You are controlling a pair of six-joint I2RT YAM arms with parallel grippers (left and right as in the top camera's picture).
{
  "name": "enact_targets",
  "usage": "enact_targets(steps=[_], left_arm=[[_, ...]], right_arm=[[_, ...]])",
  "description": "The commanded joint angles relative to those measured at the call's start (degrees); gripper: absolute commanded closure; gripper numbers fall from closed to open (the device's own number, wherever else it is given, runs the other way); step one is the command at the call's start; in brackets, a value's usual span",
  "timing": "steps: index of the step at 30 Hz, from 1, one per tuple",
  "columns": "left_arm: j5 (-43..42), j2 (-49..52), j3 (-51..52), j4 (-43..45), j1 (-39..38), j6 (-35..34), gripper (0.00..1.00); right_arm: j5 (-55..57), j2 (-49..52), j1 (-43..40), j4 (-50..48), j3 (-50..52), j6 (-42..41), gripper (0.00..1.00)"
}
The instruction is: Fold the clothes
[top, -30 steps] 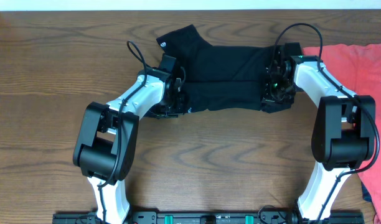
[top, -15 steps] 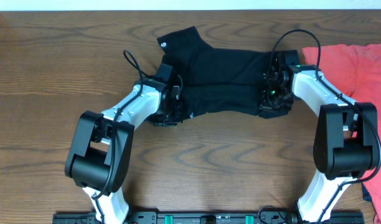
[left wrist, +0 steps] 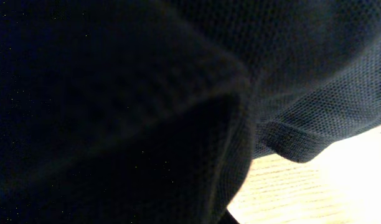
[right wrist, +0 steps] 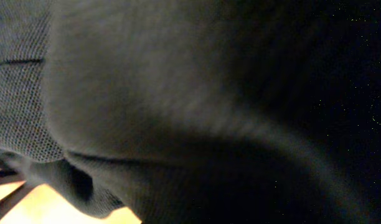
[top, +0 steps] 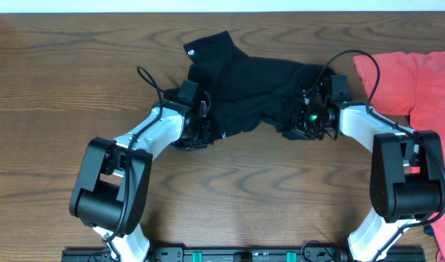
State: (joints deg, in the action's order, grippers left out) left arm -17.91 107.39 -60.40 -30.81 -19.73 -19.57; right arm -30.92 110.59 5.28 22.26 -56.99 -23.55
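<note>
Plenty of bare wooden table [top: 244, 196] is left open toward the near edge, in front of both arms. The far edge is much tighter: the black garment [top: 244, 76] is bunched up on the far half of the table, with one corner poking out close to that edge. Over at the table's right edge a red-orange T-shirt [top: 419, 80] is spread out, just beside the right arm's elbow.

The left gripper [top: 203, 131] is parked at the garment's near-left corner and the right gripper [top: 295, 129] at its near-right corner. Both are closed up tight on the cloth. Both wrist views are filled with dark fabric pressed right up close, so the fingers themselves can't be made out; only a sliver of table is seen underneath.
</note>
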Motion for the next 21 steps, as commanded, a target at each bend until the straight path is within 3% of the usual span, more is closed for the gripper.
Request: enact_targets(steps=[1,7,21], left_arm=[[3.6,6.6,7.5,0.1,-0.9,-1.1,0.94],[5.8,1.0,7.3,2.0,-0.7,-1.1,0.94],[7.0,-0.7,7.3,-1.8,5.4,0.7,0.94]], right_arm=[[10.8,11.2,3.0,4.1,9.4,-2.6,0.99],[11.6,7.1,-0.9,5.0,6.5,-2.9,0.99],[22.6,1.1,-14.5,22.3,-16.6,8.2,0.99]])
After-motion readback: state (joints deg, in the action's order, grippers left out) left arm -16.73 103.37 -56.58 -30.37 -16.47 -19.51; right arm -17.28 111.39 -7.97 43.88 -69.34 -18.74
